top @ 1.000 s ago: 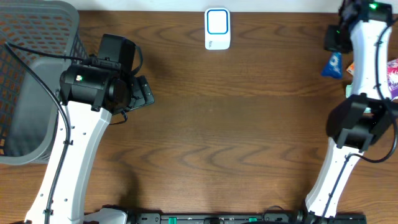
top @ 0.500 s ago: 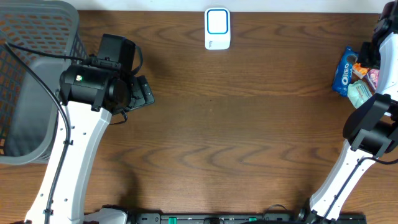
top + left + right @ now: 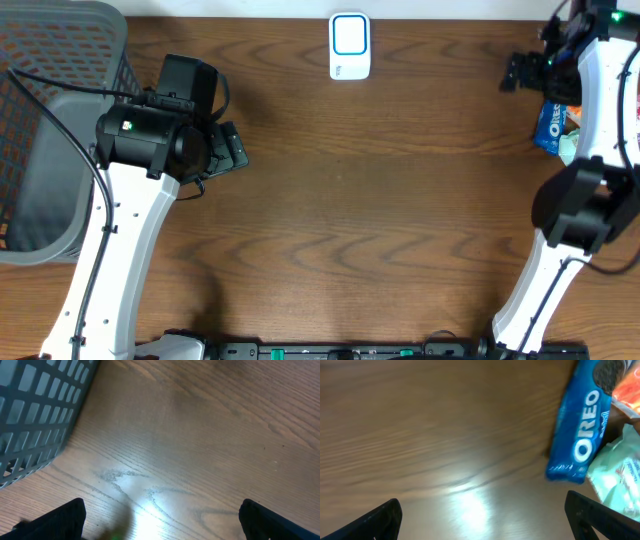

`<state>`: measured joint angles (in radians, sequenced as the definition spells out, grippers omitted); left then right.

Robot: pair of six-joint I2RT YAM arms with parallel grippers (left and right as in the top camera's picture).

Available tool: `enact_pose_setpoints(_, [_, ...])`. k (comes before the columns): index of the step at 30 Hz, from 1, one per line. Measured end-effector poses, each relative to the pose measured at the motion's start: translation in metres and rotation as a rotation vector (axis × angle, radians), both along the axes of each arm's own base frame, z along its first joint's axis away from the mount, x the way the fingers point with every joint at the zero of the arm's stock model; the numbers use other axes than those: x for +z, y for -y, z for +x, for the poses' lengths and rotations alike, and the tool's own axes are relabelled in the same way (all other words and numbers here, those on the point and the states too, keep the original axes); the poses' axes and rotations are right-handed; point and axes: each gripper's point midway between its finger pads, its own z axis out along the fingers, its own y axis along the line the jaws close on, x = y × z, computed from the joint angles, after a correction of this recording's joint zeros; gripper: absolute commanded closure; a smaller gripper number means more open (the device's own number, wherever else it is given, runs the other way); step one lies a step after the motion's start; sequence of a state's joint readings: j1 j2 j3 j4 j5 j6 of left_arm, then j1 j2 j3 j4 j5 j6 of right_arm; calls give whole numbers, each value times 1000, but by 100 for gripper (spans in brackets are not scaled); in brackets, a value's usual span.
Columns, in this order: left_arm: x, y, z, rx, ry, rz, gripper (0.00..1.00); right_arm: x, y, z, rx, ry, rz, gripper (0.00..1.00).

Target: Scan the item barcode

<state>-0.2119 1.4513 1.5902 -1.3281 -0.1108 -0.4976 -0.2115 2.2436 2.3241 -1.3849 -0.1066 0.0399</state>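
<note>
Where the item lies: the Oreo pack (image 3: 549, 120) lies flat on the table (image 3: 400, 220) at its right edge, label up, with a green packet (image 3: 620, 477) and an orange packet (image 3: 630, 385) just beside it.
Right claw: the right gripper (image 3: 487, 520) stands wide with nothing between its fingers. In the wrist view the pack lies ahead of it and off to the right, not touched.
Right arm: from overhead it reaches along the right edge, its claw over bare wood near the pack's far end.
Left claw: the left gripper (image 3: 162, 520) stands wide and holds nothing, over bare wood.
Basket: the grey mesh basket (image 3: 50, 130) sits at the left edge, near the left claw.
Scanner: the white scanner (image 3: 350, 45) lies at the far edge in the middle, well apart from the pack.
</note>
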Motion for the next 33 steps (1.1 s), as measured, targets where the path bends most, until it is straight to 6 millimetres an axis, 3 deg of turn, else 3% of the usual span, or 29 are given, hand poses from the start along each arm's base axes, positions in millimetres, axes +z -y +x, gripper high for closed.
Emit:
enact_pose_setpoints(4, [0, 0, 0, 0, 0, 0, 2, 83, -30, -22, 30, 145, 12, 1])
enact_pose_setpoints(6, [0, 0, 0, 0, 1, 0, 2, 124, -44, -43, 47, 210, 13, 1])
enact_pose_setpoints(9, [0, 0, 0, 0, 0, 0, 2, 154, -66, -77, 83, 228, 24, 1])
enact_pose_setpoints(12, [0, 0, 0, 0, 0, 0, 2, 158, -80, -89, 111, 217, 31, 1])
enact_pose_setpoints(21, [0, 0, 0, 0, 0, 0, 2, 144, -102, -119, 163, 177, 44, 1])
enact_pose_setpoints(28, [0, 0, 0, 0, 1, 0, 2, 131, -121, -162, 213, 272, 46, 1])
enact_pose_setpoints(33, [0, 0, 0, 0, 1, 0, 2, 103, -133, -211, 205, 270, 87, 1])
